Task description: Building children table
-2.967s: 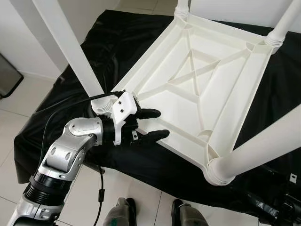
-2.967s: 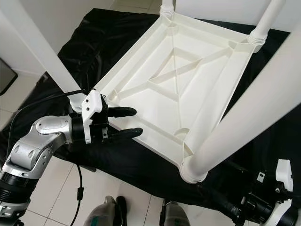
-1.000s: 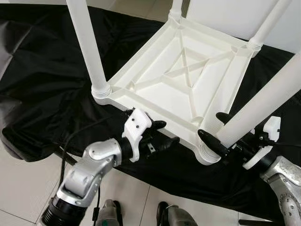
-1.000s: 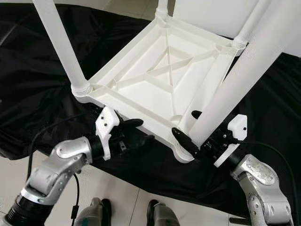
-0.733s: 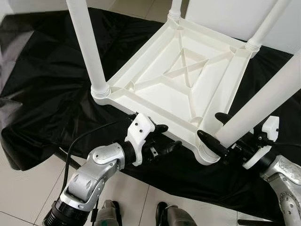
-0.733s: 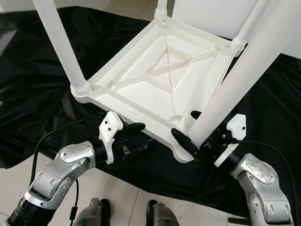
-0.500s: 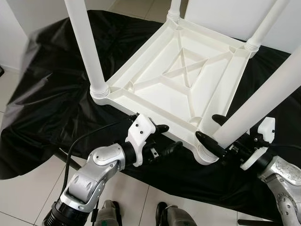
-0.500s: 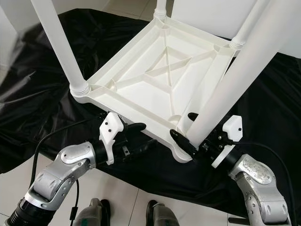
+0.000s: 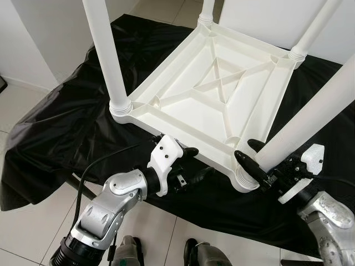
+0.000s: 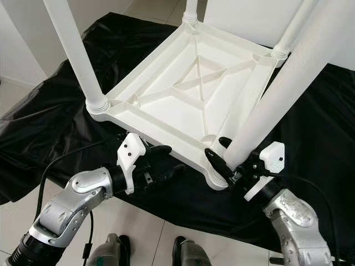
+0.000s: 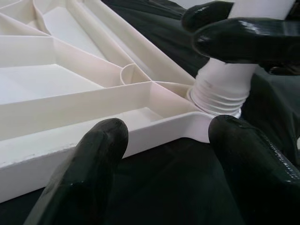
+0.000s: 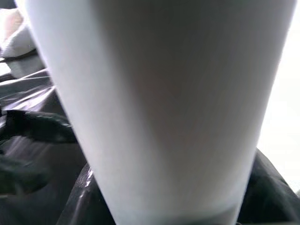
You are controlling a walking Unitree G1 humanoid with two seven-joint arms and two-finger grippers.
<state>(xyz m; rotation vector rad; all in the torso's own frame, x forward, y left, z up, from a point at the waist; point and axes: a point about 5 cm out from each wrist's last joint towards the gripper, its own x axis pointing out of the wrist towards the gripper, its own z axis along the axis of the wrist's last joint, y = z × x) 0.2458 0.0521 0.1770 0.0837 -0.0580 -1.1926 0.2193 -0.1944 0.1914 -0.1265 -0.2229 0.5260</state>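
Black cloth point(image 9: 66, 122): upturned table point(image 9: 222, 94), near leg point(image 9: 310, 127) w/in right tool point(image 9: 250, 156) pinch, left tool point(image 9: 195, 163) spread.

My left gripper point(image 9: 195, 163) is reaching forward low with its fingers spread apart. My right gripper point(image 9: 250, 155) points inward from the right, fingers seemingly clasped, though they're partly hidden.

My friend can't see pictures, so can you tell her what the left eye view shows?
A white plastic children's table lies upside down on a black plastic sheet, its legs pointing up. The right gripper is closed round the near right leg at its base, while the left gripper holds open beside the near edge.
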